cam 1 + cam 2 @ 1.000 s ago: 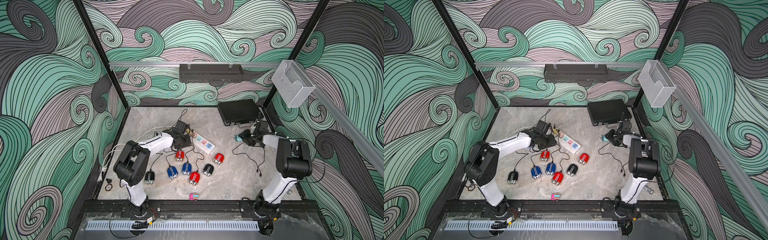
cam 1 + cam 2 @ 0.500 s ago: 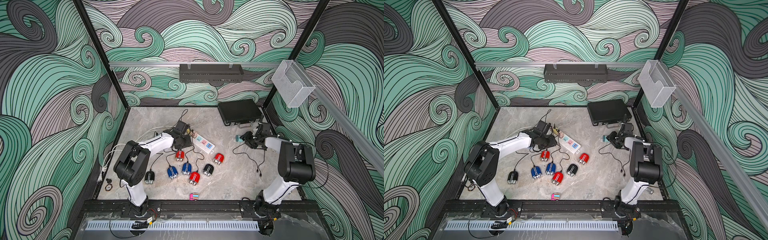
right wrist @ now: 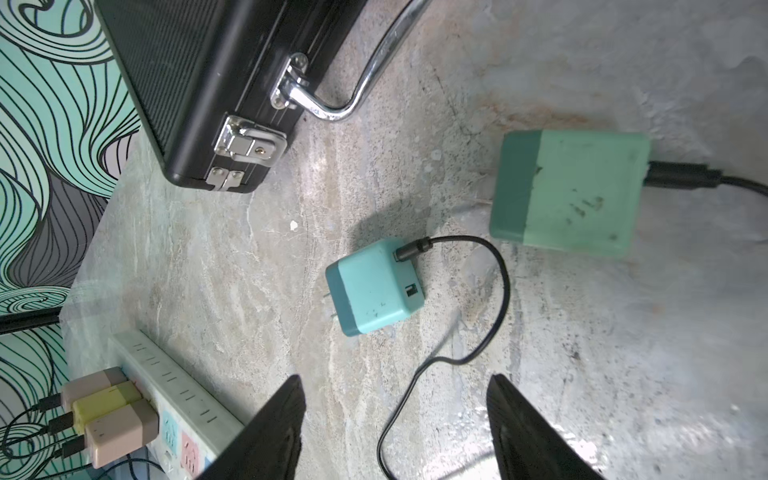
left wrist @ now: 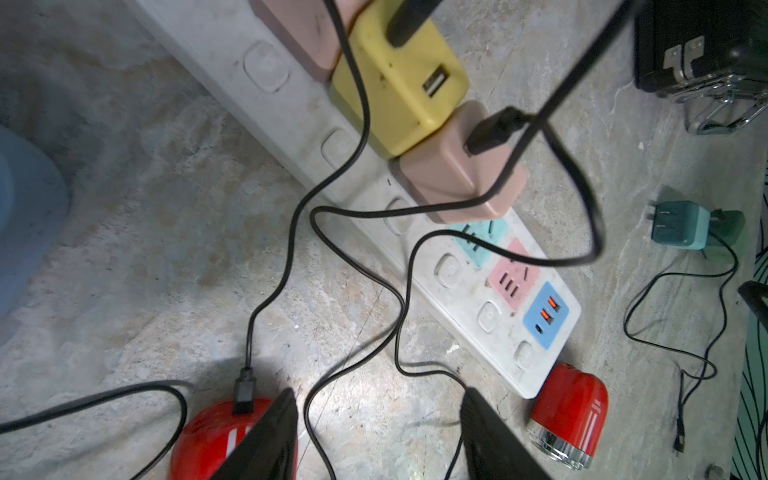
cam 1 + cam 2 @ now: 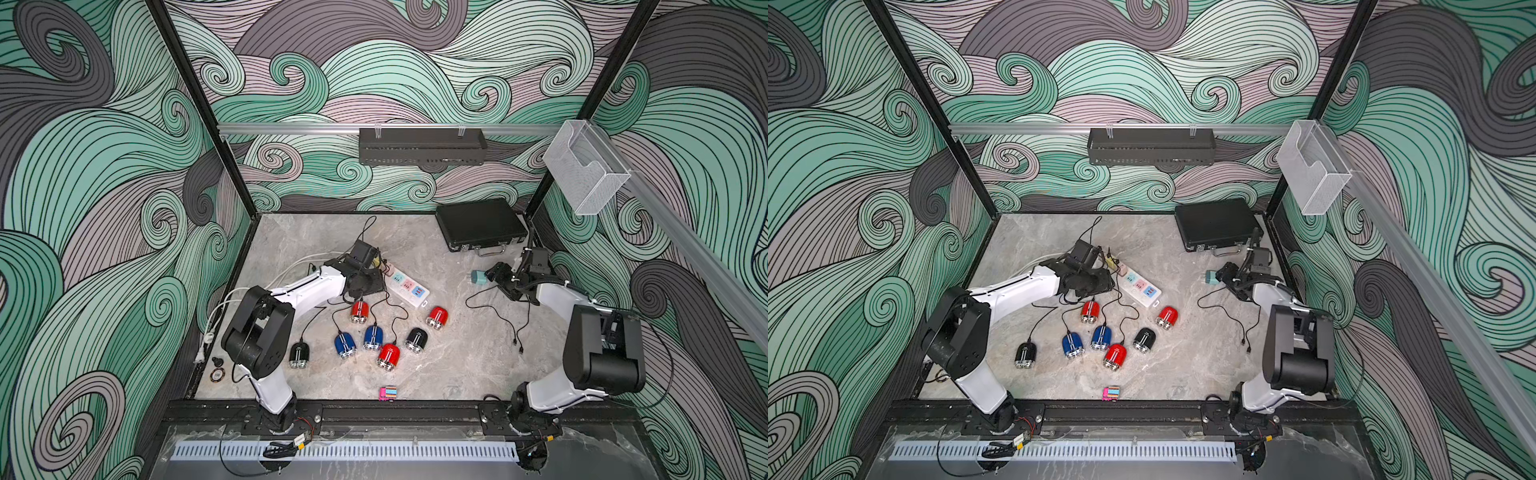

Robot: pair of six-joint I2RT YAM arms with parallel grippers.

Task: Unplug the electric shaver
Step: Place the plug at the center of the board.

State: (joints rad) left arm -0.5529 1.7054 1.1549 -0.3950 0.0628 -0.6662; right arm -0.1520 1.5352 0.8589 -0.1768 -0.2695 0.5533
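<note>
The shaver's blue-green plug (image 3: pixel 376 286) lay loose on the table (image 3: pixel 582 353), prongs bare, well apart from the power strip (image 3: pixel 178 386). I judged it light, hard and smooth-sided, best pinched across its flat faces and never pulled by its thin, limp cord (image 3: pixel 506 286). My right gripper (image 3: pixel 395 378) hung just to the right of it, jaws wide and empty; a second earlier they were narrower and closer in. My left gripper (image 4: pixel 378 392), empty over a red shaver (image 4: pixel 208 432) beside the strip, had widened too.
</note>
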